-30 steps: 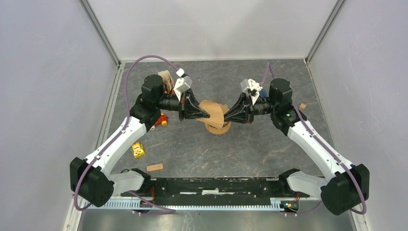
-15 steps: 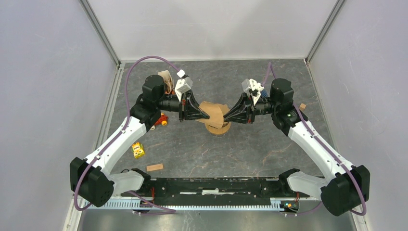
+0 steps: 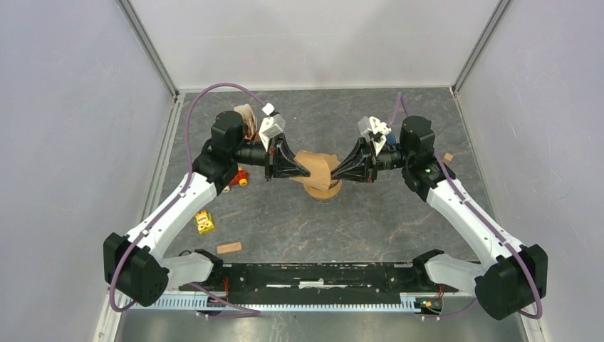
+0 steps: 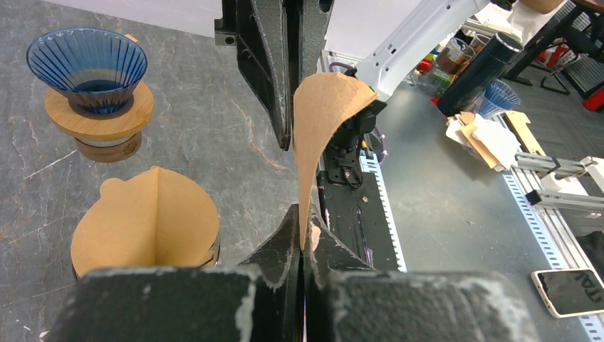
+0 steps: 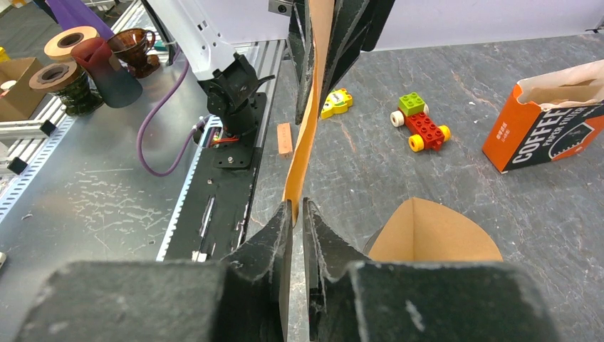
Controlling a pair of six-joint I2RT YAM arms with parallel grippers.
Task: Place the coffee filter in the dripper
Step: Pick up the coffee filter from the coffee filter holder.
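Observation:
A brown paper coffee filter [image 3: 318,166] hangs in the air at mid-table, between my two grippers. My left gripper [image 3: 308,172] is shut on one edge of it [image 4: 322,107]. My right gripper [image 3: 335,173] is around the other edge [image 5: 306,135], with only a narrow gap between the jaws. Right below stands a dripper [image 3: 322,189] that has another brown filter [image 4: 146,226] sitting open in it; it also shows in the right wrist view [image 5: 434,235]. A blue ribbed dripper [image 4: 88,65] on a wooden ring stands farther off.
An orange coffee filter box [image 5: 547,121] stands behind the left arm [image 3: 246,116]. A red toy car [image 3: 238,178], a yellow toy [image 3: 205,222] and a wooden block [image 3: 228,248] lie at the left. A small block [image 3: 447,157] lies at the right.

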